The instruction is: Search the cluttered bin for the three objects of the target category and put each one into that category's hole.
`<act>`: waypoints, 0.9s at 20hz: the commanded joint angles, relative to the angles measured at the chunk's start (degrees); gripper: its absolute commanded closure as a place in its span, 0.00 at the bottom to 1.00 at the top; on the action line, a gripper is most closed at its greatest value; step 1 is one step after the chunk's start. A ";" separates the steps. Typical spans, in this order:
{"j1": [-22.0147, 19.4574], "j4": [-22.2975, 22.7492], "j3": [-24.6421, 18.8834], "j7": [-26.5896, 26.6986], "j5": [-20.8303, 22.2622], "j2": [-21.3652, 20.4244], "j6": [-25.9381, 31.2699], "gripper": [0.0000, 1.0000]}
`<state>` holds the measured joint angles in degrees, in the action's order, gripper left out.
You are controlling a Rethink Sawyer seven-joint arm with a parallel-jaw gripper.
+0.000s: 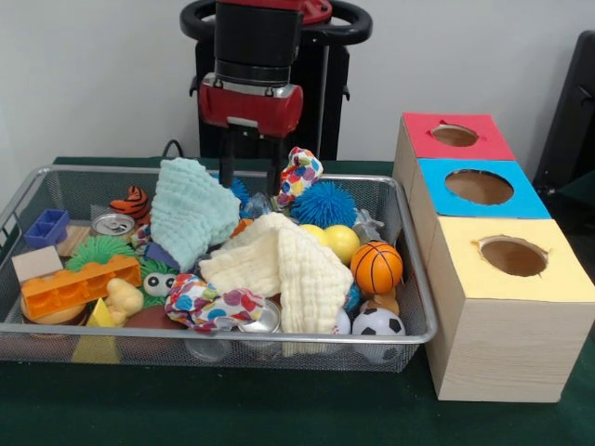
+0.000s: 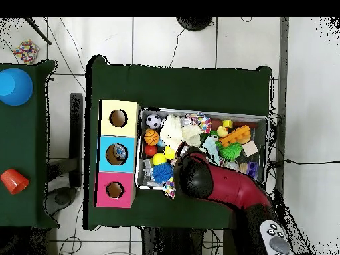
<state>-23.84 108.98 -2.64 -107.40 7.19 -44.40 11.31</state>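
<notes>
The silver wire-mesh bin (image 1: 28, 200) is full of clutter and also shows in the overhead view (image 2: 264, 123). It holds a mint cloth (image 1: 191, 218), a cream cloth (image 1: 288, 265), two dotted cloth bundles (image 1: 299, 174) (image 1: 209, 302), a basketball (image 1: 376, 267), a soccer ball (image 1: 378, 323), a yellow ball (image 1: 341, 242) and a blue spiky ball (image 1: 323, 203). My gripper (image 1: 251, 175) hangs over the bin's far side, open and empty, just behind the mint cloth and beside the far dotted bundle. In the overhead view the arm (image 2: 202, 178) hides it.
Three wooden boxes with round holes stand beside the bin: red top (image 1: 456, 137), blue top (image 1: 479, 188), yellow top (image 1: 511, 255). Also in the bin are an orange brick (image 1: 79, 283), a green spiky ball (image 1: 98, 249), a can (image 1: 113, 224) and a blue brick (image 1: 46, 227).
</notes>
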 commanded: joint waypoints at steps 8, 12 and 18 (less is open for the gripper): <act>-5.15 1.18 -6.95 -5.53 1.65 4.68 -5.53 0.00; -7.81 1.99 -9.39 -5.66 2.62 6.56 -8.95 0.00; -8.55 3.15 -11.08 -7.23 0.86 5.89 -8.70 0.00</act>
<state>-31.08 109.01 -6.45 -107.40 7.17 -40.20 4.67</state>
